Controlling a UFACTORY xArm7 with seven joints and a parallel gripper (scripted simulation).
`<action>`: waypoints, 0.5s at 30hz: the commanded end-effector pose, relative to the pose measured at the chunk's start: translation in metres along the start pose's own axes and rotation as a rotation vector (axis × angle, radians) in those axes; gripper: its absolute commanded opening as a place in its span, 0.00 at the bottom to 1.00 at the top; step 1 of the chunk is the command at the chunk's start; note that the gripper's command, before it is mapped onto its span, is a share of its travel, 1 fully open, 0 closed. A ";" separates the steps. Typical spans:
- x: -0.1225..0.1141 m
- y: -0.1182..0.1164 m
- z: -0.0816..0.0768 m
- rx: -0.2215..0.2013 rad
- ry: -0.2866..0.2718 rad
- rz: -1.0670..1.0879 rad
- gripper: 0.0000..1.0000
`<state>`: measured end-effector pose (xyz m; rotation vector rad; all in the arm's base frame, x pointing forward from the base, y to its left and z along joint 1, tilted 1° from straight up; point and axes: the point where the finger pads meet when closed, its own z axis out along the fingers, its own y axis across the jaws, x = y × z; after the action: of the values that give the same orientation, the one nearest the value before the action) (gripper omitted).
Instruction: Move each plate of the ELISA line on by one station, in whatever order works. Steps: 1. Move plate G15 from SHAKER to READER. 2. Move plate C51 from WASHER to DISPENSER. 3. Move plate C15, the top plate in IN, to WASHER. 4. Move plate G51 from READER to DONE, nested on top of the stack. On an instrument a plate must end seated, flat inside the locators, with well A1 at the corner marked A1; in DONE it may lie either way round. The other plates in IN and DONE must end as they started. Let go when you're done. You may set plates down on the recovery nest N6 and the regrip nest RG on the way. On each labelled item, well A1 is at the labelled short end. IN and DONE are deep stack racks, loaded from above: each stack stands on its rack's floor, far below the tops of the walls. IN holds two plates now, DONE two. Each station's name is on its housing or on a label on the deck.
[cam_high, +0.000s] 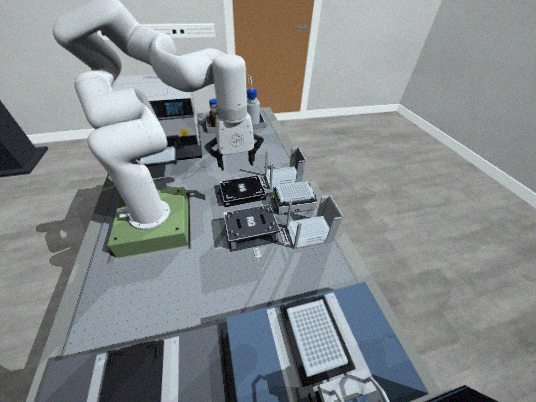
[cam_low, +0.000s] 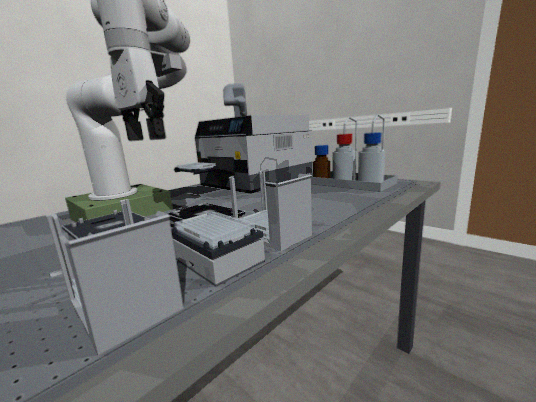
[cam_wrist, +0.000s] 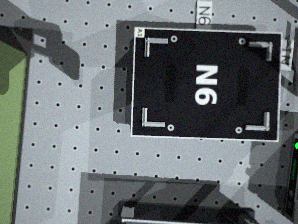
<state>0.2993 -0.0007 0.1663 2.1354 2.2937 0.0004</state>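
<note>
A laboratory: a perforated metal desk (cam_low: 320, 210) carries a benchtop analyser (cam_low: 250, 150) with a screen and barcode label, capped reagent bottles (cam_low: 371, 157) in a tray, and white multi-well plates (cam_high: 316, 337) seated on instruments (the black nests (cam_high: 243, 190) bear printed station codes). A white robot arm (cam_high: 125, 145) stands among them.

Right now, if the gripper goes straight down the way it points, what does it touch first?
Probably nest N6. The open, empty gripper points down at the deck, and the wrist view shows the bare black N6 pad nearly below it, a bit off centre. Depth is unclear, so it might meet the deck beside the pad instead.
</note>
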 end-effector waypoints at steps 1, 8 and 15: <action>0.000 0.001 -0.001 -0.001 -0.005 0.184 1.00; 0.000 0.001 -0.001 -0.002 -0.004 0.419 1.00; 0.000 0.001 -0.001 -0.002 -0.004 0.576 1.00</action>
<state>0.2993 -0.0007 0.1663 2.6040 1.7439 0.0018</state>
